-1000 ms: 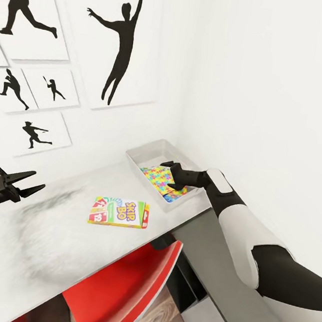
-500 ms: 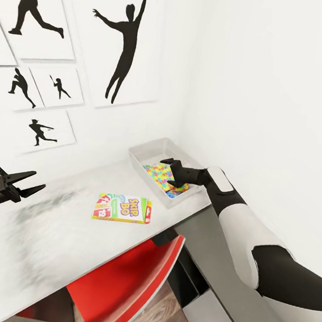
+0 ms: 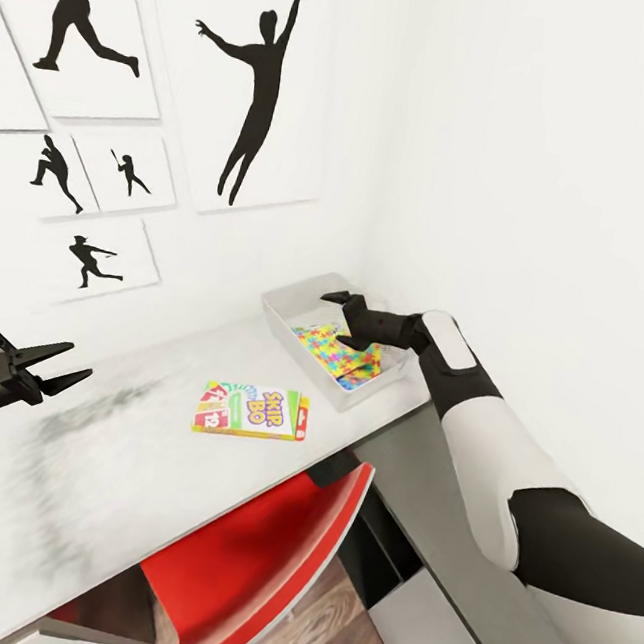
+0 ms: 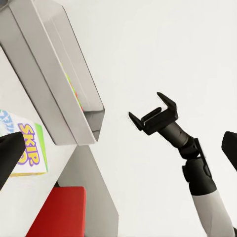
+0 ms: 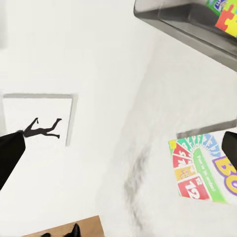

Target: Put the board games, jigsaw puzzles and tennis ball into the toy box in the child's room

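Head view: toy box sits at the far corner of the table, against the wall. A jigsaw puzzle lies flat inside it, with a bit of blue showing under its near edge — cannot tell what that is. Right gripper hangs above the box over the puzzle, fingers spread wide, nothing between them; the left wrist view shows it clearly, jaws apart and empty, clear of the box. One board game, a Skip-Bo box, lies flat on the tabletop, near the box but apart from it, close to the table's front edge. The right wrist view has the game and the box's corner with puzzle pieces peeking over the rim.

Left gripper hovers out over the left part of the table, well apart from the game — fingers parted, holding nothing. Red chair is tucked under the table edge just below the game. Black silhouette sports pictures hang on the white wall behind. Wood floor shows beside the chair.
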Robot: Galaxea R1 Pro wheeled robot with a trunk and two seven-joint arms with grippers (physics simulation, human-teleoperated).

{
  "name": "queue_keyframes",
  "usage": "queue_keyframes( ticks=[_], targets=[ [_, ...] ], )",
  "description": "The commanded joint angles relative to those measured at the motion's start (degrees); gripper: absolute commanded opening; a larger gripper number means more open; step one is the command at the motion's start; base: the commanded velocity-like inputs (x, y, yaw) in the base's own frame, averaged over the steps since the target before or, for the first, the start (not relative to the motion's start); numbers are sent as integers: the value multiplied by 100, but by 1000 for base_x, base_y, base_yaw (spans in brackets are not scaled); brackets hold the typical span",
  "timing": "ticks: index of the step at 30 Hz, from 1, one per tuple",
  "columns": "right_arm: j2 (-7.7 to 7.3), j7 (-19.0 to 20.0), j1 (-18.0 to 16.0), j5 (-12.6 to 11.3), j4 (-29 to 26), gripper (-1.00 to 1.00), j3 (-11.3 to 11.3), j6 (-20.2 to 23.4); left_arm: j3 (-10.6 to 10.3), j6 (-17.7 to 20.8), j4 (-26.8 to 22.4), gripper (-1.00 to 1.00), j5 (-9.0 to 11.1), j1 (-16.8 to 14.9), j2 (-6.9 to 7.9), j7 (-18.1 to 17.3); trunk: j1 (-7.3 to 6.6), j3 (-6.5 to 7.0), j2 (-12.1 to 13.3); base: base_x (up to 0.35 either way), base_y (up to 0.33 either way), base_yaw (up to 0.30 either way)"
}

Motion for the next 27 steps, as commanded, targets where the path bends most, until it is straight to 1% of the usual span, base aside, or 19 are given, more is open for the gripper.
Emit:
queue_keyframes(
  ticks=[1, 6, 9, 15, 17, 19, 24, 27],
  targets=[
    [0, -64, -40, -54, -20, 100, 18, 35, 3, 61, 0, 100, -11, -4, 1, -28, 3, -11, -11, -6, 4, 0],
    [6, -97, -164, -46, -58, 100, 54, 133, 7, 61, -2, 100, -10, -4, 1, -28, 3, -11, -11, -3, 7, 0],
    [10, -180, -218, -45, -67, 100, 68, 161, 8, 61, -4, 100, -10, -4, 4, -28, 3, -11, -11, -21, 69, 0],
    [40, -664, -346, -49, -75, 100, 88, 212, 5, 61, -10, 100, -9, -5, 8, -28, 3, -11, -11, -78, 169, 0],
    [66, -909, -379, -54, -76, 100, 90, 266, 8, 57, -10, 100, -5, -5, 9, -28, 3, -11, -11, -40, 87, 0],
    [84, -1051, -392, -56, -76, 100, 91, 320, 8, 55, -11, 100, -4, -5, 9, -28, 3, -11, -11, -22, 49, 0],
    [129, -1332, -409, -59, -77, 100, 93, 440, 9, 57, -28, 100, -2, -5, 9, -28, 3, -11, -11, -44, 69, 0],
    [146, -1390, -412, -60, -77, 100, 93, 462, 10, 54, -35, 100, -2, -5, 9, -28, 3, -11, -11, -118, 175, 0]
  ],
)
